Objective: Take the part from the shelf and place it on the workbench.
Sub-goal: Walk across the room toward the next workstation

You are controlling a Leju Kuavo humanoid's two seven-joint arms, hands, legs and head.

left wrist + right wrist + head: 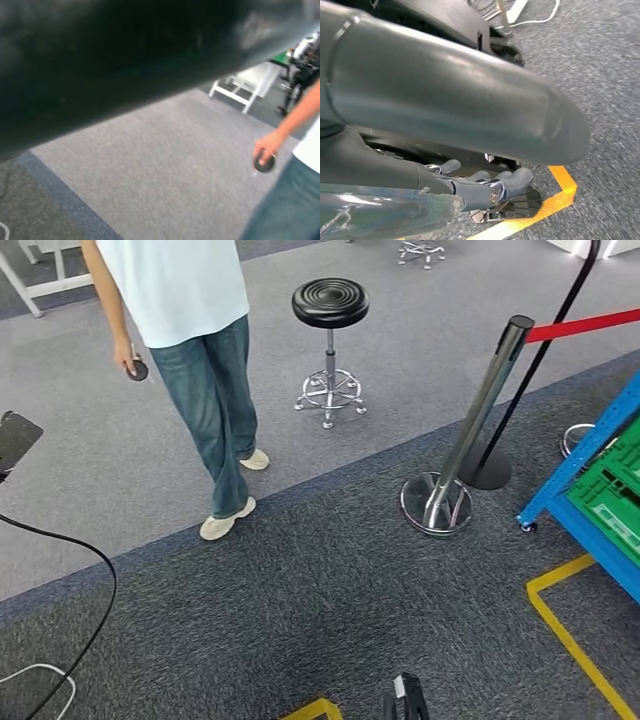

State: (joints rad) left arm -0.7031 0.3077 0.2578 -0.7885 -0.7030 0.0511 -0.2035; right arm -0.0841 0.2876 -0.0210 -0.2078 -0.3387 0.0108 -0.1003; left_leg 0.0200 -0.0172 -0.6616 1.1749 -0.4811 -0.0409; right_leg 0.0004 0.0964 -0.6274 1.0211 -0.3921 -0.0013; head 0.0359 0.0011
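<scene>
At far right of the head view stands the blue shelf point(581, 455) with green crates point(613, 490); the part itself cannot be made out. Upper left, a person point(189, 330) walks the carpet. Right hand point(478, 187) hangs empty, fingers loosely extended, nearer the shelf by side. Left fingers: cannot tell.

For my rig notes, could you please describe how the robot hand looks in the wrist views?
In the right wrist view, the right robot hand has a thick, smooth grey thumb and slimmer dark grey fingers with small metal pins. The left wrist view gives a dark blur.
</scene>
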